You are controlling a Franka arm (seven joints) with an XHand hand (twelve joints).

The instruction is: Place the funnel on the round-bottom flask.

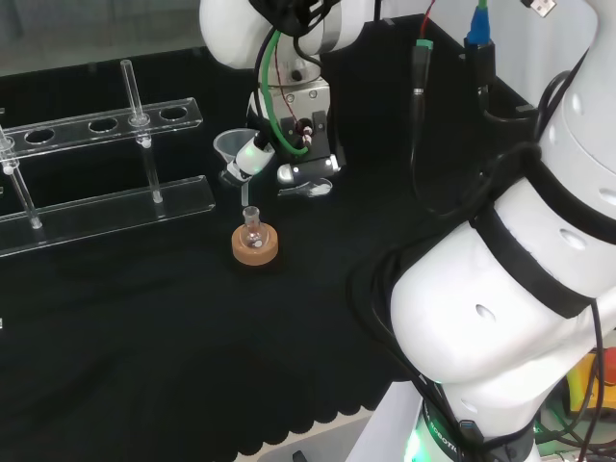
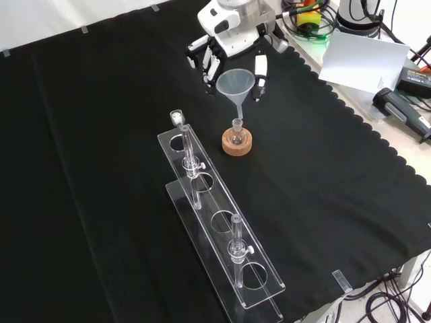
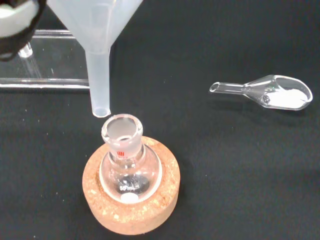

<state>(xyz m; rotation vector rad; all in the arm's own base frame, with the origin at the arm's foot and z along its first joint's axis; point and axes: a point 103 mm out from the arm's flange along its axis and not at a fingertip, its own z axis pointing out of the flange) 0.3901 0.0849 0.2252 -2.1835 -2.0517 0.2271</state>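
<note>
Hand grips funnel, upper centre of the front view; we should centre its stem over flask mouth, then lower straight.

This is a lab. A table draped in black cloth carries chemistry glassware: a clear test-tube rack with tubes, a small round-bottom flask on a cork ring, a funnel and a glass weighing scoop with white powder. Cables and electronics crowd the table's edge, beside a white robot arm.
</note>
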